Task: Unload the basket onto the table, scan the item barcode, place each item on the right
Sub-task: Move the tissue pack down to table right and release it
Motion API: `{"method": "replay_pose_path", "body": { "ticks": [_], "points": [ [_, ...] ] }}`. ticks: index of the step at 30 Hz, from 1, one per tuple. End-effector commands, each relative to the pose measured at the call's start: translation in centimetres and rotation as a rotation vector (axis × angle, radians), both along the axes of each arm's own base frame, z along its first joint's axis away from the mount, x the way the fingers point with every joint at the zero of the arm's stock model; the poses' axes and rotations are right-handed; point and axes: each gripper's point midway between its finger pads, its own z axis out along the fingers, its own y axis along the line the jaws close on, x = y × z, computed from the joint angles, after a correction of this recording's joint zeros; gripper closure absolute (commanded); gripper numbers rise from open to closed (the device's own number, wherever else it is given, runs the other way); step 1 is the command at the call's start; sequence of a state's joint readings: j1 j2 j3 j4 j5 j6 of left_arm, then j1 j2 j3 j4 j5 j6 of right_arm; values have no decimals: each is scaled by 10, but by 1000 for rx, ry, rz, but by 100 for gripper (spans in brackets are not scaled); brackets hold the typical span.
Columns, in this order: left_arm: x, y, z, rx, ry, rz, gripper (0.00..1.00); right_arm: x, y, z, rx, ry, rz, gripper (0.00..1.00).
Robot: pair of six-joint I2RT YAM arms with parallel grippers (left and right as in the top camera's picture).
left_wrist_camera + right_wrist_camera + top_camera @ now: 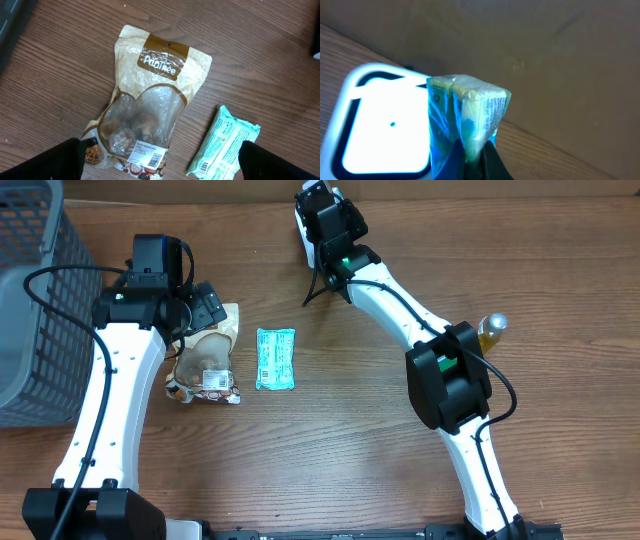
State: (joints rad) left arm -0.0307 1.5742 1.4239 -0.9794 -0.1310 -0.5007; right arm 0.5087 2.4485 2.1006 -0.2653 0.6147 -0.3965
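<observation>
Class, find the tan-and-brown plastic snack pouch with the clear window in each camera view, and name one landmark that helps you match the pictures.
Overhead: the tan-and-brown snack pouch lies left of centre.
Left wrist: it fills the middle of the picture, printed top upward.
Right wrist: not in it.
Landmark: the flat teal packet lies beside the pouch, on the picture's right, in both of those views.

Our left gripper (162,150) hangs wide open, facing down; our right gripper (472,159), arm outstretched, pinches a packet (467,110).
</observation>
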Motion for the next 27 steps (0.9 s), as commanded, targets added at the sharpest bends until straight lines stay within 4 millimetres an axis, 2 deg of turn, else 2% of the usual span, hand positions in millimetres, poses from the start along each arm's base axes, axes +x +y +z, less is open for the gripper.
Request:
{"method": "replay_pose_path", "body": {
  "ticks": [1,5,7,9,11,18,22,27],
  "points": [
    [2,1,2,2,-6,-3,0,-15,-9,73,16,-85,-46,96],
    [2,1,2,2,-6,-3,0,-52,-23,117,114,-39,-99,96],
    [2,1,2,2,-6,-3,0,-75,-32,125,174,22,-131,96],
    [2,1,2,2,-6,-3,0,-102,-39,122,240,134,-141,96],
    [2,1,2,2,-6,-3,1,-128,-45,108,307,282,-146,96],
    [2,1,2,2,-6,-3,0,-219,-66,30,416,848,-222,96],
    [2,1,2,2,-6,-3,1,-244,-86,-8,391,970,-334,96],
    [2,1,2,2,-6,-3,0,-261,-94,-51,352,1035,-368,96]
  ]
}}
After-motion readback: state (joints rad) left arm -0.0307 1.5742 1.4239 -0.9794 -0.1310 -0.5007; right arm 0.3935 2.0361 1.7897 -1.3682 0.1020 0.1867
